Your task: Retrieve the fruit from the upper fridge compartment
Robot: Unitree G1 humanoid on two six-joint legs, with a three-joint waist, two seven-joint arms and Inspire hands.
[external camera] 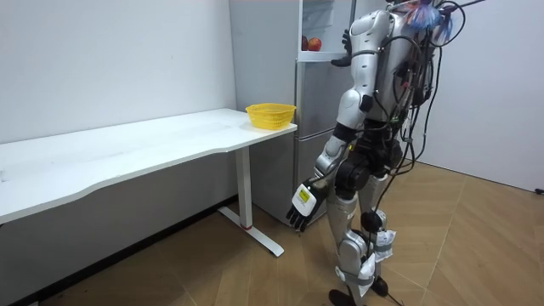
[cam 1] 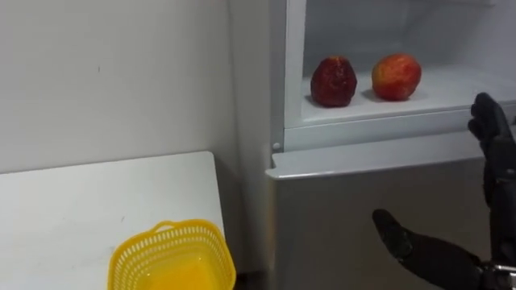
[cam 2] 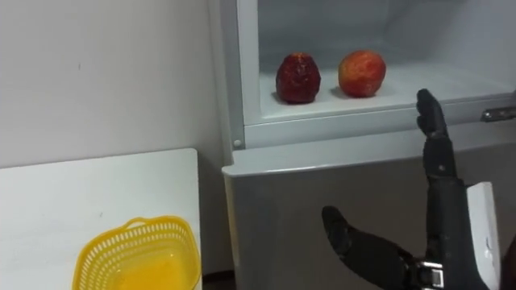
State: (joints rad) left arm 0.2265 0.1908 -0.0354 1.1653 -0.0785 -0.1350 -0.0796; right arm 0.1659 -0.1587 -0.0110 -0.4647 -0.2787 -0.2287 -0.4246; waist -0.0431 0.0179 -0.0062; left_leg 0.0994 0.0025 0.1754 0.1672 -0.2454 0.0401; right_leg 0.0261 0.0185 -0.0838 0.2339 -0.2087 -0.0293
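- Currently raised, lower right: right hand [cam 2: 442, 217], fingers straight, thumb spread.
- Upper centre: dark apple [cam 1: 334, 81] beside red apple [cam 1: 396, 76].
- Room view only: left hand [external camera: 302, 200] hanging, fingers relaxed.

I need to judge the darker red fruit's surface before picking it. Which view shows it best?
The left eye view: the darker red fruit sits whole and unobstructed on the fridge shelf, beside the lighter apple. The right eye view shows it nearly as well. In the room view it is a tiny red spot.
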